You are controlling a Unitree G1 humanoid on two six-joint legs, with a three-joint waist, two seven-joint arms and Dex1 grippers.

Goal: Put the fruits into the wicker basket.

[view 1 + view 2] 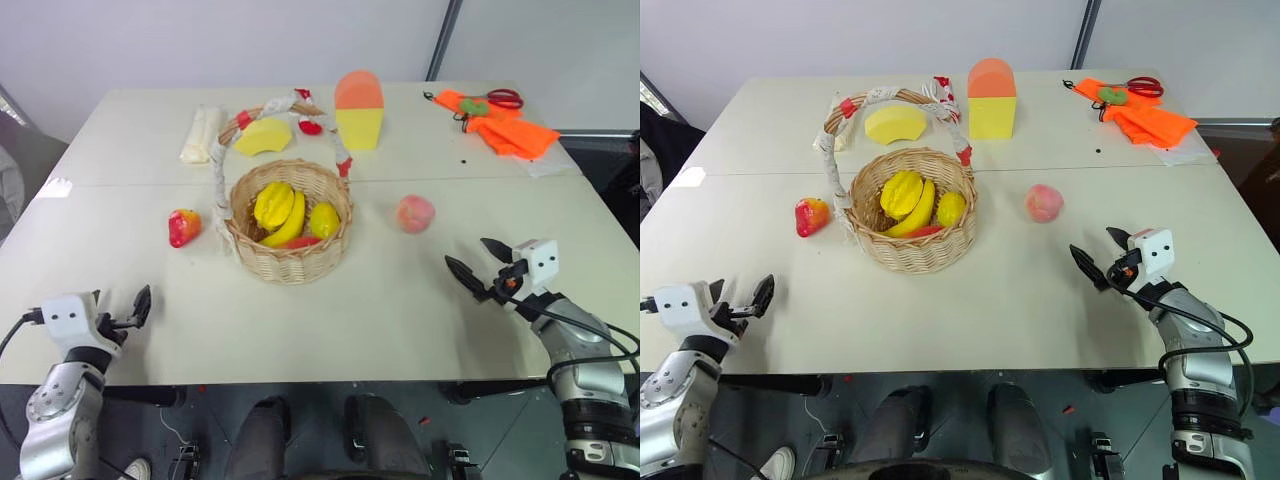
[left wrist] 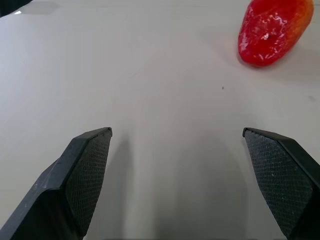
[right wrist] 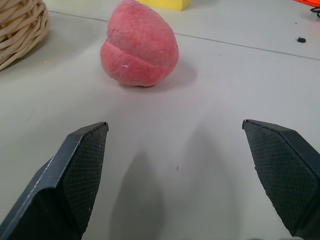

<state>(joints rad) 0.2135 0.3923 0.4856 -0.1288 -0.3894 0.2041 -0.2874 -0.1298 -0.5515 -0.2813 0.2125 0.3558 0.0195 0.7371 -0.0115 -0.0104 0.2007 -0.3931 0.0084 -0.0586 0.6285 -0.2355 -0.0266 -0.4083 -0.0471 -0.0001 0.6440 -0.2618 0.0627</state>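
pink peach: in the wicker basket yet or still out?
Out. The round pink-orange peach sits on the white table, apart from the tan wicker basket, ahead of the open right gripper.

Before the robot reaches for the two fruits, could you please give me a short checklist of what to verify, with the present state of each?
1. Right gripper fingers open, nothing held: ok.
2. Left gripper fingers open, nothing held: ok.
3. Peach apart from the wicker basket, free path ahead of the right gripper: ok.
4. Red mango lies on the table beside the basket, ahead of the left gripper: ok.
5. Room in the basket among the yellow fruits: cannot tell.
6. Fruits in the basket: not ok, both outside.
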